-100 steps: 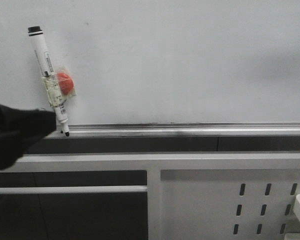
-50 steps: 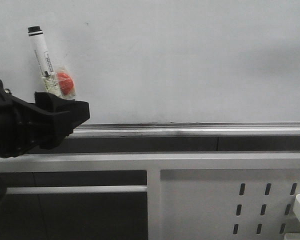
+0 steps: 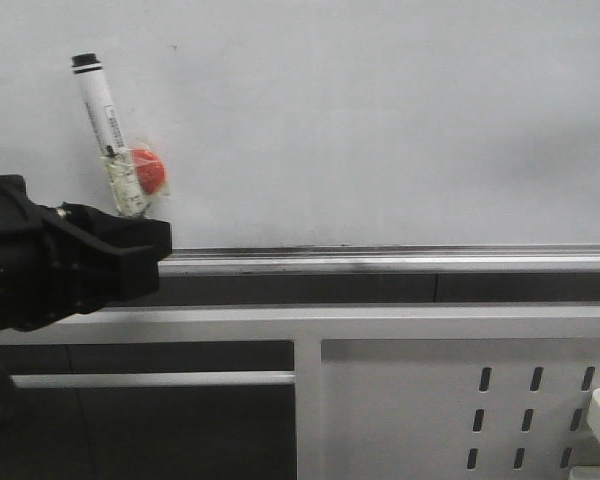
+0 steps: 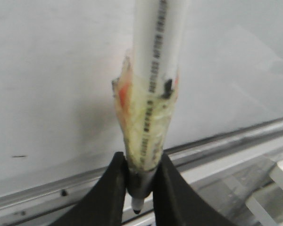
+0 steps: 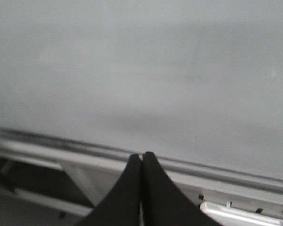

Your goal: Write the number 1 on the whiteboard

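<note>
Front view: whiteboard (image 3: 380,120) fills upper frame, glossy grey-white, bare, no stroke visible; silver tray rail (image 3: 380,262) along lower edge; white perforated frame panel (image 3: 460,400) below. One marker (image 3: 110,130), long axis near vertical, black cap end up, tilted slightly left at top, tip down between left gripper (image 4: 140,188) jaws. Yellowed tape and red blob (image 3: 150,170) round marker mid-barrel, just above jaws. Left jaws clamped on marker tip end. Right gripper (image 5: 141,162) jaws pressed together, holding nothing, near rail. Two grippers, one marker, one board.
</note>
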Available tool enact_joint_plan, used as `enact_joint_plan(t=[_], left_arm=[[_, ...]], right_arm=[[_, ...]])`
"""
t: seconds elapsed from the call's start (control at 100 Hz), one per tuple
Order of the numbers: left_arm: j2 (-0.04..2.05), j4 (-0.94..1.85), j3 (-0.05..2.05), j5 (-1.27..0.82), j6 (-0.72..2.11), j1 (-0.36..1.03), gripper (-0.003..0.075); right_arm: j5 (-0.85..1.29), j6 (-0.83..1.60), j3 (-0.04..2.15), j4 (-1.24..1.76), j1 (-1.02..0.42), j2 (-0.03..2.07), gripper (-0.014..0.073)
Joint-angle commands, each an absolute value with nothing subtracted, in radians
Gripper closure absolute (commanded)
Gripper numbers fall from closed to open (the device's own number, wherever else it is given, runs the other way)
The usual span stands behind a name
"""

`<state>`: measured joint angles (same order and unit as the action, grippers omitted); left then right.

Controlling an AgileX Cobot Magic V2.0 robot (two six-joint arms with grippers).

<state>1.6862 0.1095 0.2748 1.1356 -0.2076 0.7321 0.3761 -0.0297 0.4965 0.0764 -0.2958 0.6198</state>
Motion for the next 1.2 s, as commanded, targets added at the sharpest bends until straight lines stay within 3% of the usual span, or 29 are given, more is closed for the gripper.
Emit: enact_joint_plan(t=[0.0, 0.1, 0.17, 0.34, 0.41, 0.51, 0.63, 1.01, 1.19], left_arm=[[1.635, 0.025, 0.290, 1.340, -0.216, 0.735, 0.0740], [1.594, -0.054, 0.292, 1.267, -0.198, 0.735, 0.0740], [1.548, -0.113, 0.305, 1.131, -0.123, 0.735, 0.0740], [1.387, -0.285, 0.408, 0.681, 0.019, 0.735, 0.0740], [1.321, -0.348, 0.472, 0.468, 0.053, 0.735, 0.0740], [1.255, -0.473, 0.564, 0.172, 0.053, 0.759, 0.0740], [1.227, -0.549, 0.624, 0.000, 0.053, 0.808, 0.0740], [1.223, -0.580, 0.652, -0.030, 0.053, 0.873, 0.0740], [1.223, -0.580, 0.652, -0.030, 0.053, 0.873, 0.0740]], right_arm=[[0.372, 0.008, 0.564, 0.054, -0.373, 0.634, 0.0659], [0.359, 0.067, 0.610, 0.044, -0.488, 0.655, 0.0627], [0.370, 0.087, 0.653, 0.042, -0.555, 0.683, 0.0554], [0.385, 0.120, 0.735, 0.039, -0.689, 0.783, 0.0235], [0.385, 0.122, 0.759, 0.032, -0.734, 0.834, 0.0172], [0.365, 0.122, 0.788, 0.000, -0.794, 0.916, 0.0183], [0.332, 0.122, 0.825, -0.072, -0.849, 1.009, 0.0196], [0.262, 0.122, 0.930, -0.121, -0.885, 1.189, 0.0201], [0.279, 0.122, 0.932, -0.121, -0.885, 1.205, 0.0328]])
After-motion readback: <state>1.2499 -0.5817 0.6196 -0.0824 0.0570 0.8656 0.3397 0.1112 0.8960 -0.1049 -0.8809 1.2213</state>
